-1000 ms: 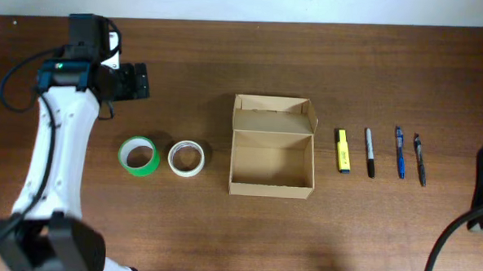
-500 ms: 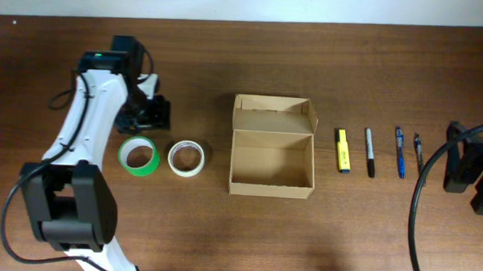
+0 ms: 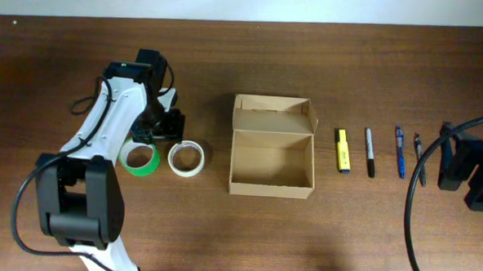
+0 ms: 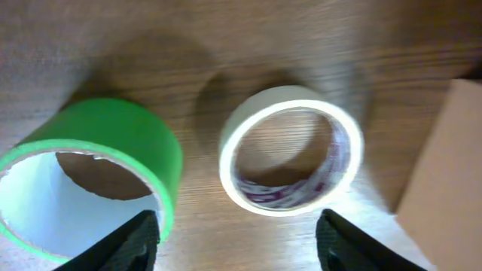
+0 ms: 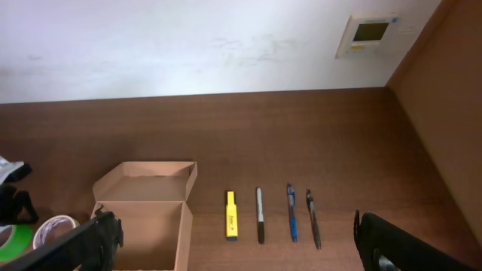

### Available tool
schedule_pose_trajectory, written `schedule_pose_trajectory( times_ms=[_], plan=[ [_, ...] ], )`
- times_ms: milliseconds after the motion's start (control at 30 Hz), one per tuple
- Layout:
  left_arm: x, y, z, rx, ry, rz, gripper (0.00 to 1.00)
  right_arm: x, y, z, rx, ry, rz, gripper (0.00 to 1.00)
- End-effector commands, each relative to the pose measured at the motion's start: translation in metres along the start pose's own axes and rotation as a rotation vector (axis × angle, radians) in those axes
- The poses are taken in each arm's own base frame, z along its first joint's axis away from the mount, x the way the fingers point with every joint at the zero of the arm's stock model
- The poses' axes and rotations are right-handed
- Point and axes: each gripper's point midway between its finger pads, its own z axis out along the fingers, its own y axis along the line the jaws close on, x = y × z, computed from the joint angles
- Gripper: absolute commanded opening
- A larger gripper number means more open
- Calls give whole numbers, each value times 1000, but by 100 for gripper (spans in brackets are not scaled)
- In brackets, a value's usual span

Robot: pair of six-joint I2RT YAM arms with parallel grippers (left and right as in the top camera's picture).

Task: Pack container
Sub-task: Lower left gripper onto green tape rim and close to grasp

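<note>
The tan cardboard container (image 3: 272, 160) sits open and empty at the table's middle, its flap lid folded back; it also shows in the right wrist view (image 5: 147, 211). A green tape roll (image 3: 138, 157) and a white tape roll (image 3: 186, 158) lie left of it; both fill the left wrist view, green (image 4: 105, 150) and white (image 4: 290, 158). My left gripper (image 3: 158, 129) is open and empty, hovering just behind the two rolls (image 4: 237, 241). My right gripper (image 3: 468, 174) is open and empty at the far right, raised above the table (image 5: 233, 245).
A yellow highlighter (image 3: 343, 150), a black marker (image 3: 370, 152), a blue pen (image 3: 399, 151) and a dark pen (image 3: 419, 160) lie in a row right of the container. The same row shows in the right wrist view around the highlighter (image 5: 230, 215).
My left gripper has swung right and toward me from the far left back to just behind the tape rolls. My right arm now shows somewhat more at the right edge.
</note>
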Motion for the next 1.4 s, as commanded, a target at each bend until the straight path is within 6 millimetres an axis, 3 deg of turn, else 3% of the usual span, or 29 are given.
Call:
schedule_pose_trajectory(
  times_ms=[0, 367, 533, 700, 900, 967, 1100, 1167, 1367],
  plan=[
    [6, 15, 18, -17, 56, -35, 64, 2, -4, 1, 21, 8, 12, 99],
    [5, 25, 23, -52, 50, -62, 64, 2, -3, 1, 18, 9, 12, 99],
    [2, 25, 28, -51, 50, -62, 54, 2, -3, 0, 17, 8, 12, 99],
    [6, 24, 46, -36, 92, -66, 48, 2, -3, 0, 17, 8, 12, 99],
    [3, 23, 50, -30, 89, -66, 46, 2, -3, 0, 18, 8, 12, 99],
    [2, 23, 51, -30, 85, -65, 39, 2, -3, 0, 18, 8, 12, 99],
    [-2, 23, 52, -29, 69, -64, 11, 2, -3, 0, 18, 8, 12, 99],
    [-3, 23, 52, -29, 65, -64, 3, 2, -3, 0, 18, 8, 12, 99],
    [-6, 26, 50, -43, 55, -63, 2, 2, -3, 0, 18, 8, 12, 99]
  ],
)
